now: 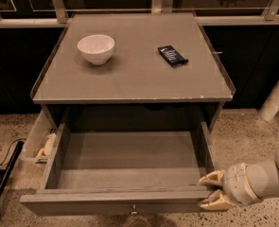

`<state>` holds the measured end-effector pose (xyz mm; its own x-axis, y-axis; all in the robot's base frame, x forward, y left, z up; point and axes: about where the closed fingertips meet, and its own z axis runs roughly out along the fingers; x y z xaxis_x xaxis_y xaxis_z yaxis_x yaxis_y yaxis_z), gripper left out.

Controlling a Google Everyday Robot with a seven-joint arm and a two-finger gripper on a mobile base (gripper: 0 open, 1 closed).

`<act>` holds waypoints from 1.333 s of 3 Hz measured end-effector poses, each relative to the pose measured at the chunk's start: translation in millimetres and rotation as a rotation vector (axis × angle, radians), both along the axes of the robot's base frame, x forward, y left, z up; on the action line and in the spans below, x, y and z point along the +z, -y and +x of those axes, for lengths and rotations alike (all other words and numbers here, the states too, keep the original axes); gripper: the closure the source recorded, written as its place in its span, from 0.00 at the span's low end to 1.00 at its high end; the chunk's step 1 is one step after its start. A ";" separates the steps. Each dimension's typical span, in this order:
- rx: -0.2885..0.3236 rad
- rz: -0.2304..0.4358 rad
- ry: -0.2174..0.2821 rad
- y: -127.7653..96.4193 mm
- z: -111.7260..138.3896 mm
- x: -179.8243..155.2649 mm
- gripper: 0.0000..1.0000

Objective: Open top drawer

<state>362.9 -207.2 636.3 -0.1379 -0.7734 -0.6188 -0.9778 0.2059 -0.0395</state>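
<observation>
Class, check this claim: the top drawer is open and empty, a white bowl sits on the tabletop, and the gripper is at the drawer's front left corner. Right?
One error: the gripper is at the front right corner of the top drawer, not the left, as the camera view shows. The rest holds.

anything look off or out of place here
Mostly tidy: the top drawer is pulled out square and empty, with the claw at its front's right end. One oddity: left of the cabinet, a pale bin stands, something tan inside it.
</observation>
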 end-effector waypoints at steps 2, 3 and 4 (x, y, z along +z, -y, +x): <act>0.000 0.000 0.000 0.0 0.0 0.0 0.34; 0.000 0.000 0.000 0.0 0.0 0.0 0.11; 0.000 0.000 0.000 -0.1 0.0 0.0 0.00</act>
